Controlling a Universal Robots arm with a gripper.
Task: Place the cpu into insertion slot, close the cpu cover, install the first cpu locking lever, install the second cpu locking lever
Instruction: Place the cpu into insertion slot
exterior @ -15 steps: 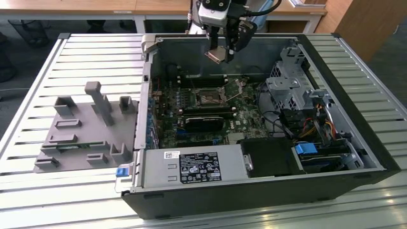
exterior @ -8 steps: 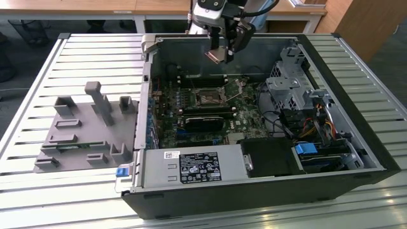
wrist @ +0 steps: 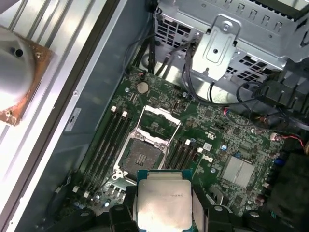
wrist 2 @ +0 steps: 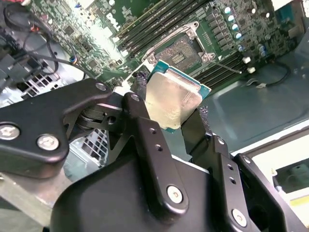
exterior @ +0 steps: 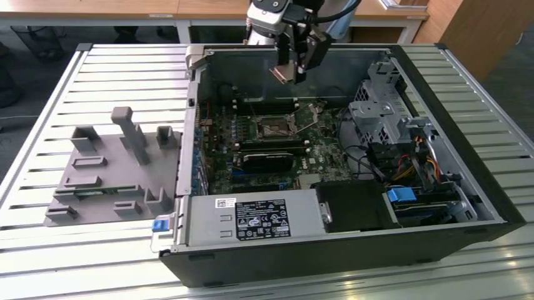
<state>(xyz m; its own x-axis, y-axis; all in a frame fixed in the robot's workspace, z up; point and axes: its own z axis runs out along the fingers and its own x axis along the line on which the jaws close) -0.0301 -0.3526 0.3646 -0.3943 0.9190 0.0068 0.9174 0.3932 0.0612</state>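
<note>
The gripper (exterior: 292, 74) hangs high over the open computer case, shut on the cpu (exterior: 282, 75). In both wrist views the cpu (wrist 2: 171, 92) (wrist: 161, 198) is a pale metal square on a green edge, pinched at two opposite sides by the black fingers (wrist 2: 140, 116). Well below it on the motherboard lies the insertion slot (exterior: 274, 128) (wrist 2: 181, 50) (wrist: 141, 155), its dark centre bare. The cpu cover (wrist: 159, 120), a silver frame, is swung back from the slot. Thin wire levers (exterior: 313, 119) stand up beside the slot.
Long black memory slots (wrist: 108, 145) flank the socket. A silver drive cage (exterior: 384, 119) and bundled cables (exterior: 401, 165) fill the case at the exterior view's right. A power supply (exterior: 250, 219) sits at the near edge. A grey parts fixture (exterior: 109, 169) lies outside on the slatted table (exterior: 92, 69).
</note>
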